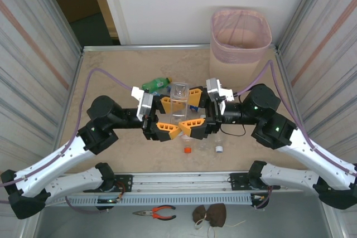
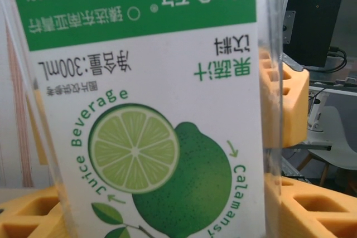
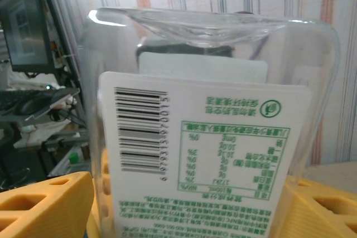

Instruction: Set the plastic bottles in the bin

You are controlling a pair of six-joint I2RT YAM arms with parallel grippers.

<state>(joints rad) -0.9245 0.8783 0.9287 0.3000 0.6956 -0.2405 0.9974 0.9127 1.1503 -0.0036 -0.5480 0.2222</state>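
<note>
Right, top cam first: both arms reach in from their own sides w/ elbows bent outward and forearms aimed at each other. That puts the left gripper (image 1: 170,117) and right gripper (image 1: 192,111) nose to nose over mid-table. The clear bottle (image 1: 179,100) stands on end betw the two sets of yellow fingers, lifted off the table. A green bottle (image 1: 155,85) lies on the table just behind the left jaws, on the far side. An orange cap (image 1: 187,150) and a white cap (image 1: 218,149) sit on the table near the jaws, on the side toward the arm bases. The bin (image 1: 240,54) is well beyond the right gripper, at the far-right corner, apart from everything else.

Left wrist cam: you get the clear bottle's white-and-green label w/ a lime pic, print upside down, right against the lens. The left fingers (image 2: 304,210) sit low on either side, up against the bottle's walls, so these jaws are clamped on it.

Right wrist cam: you see the bottle's base uppermost, w/ barcode and nutrition panel inverted. The right fingers (image 3: 44,204) flank it low on both sides. You can't tell if they press on it or only bracket it.
</note>
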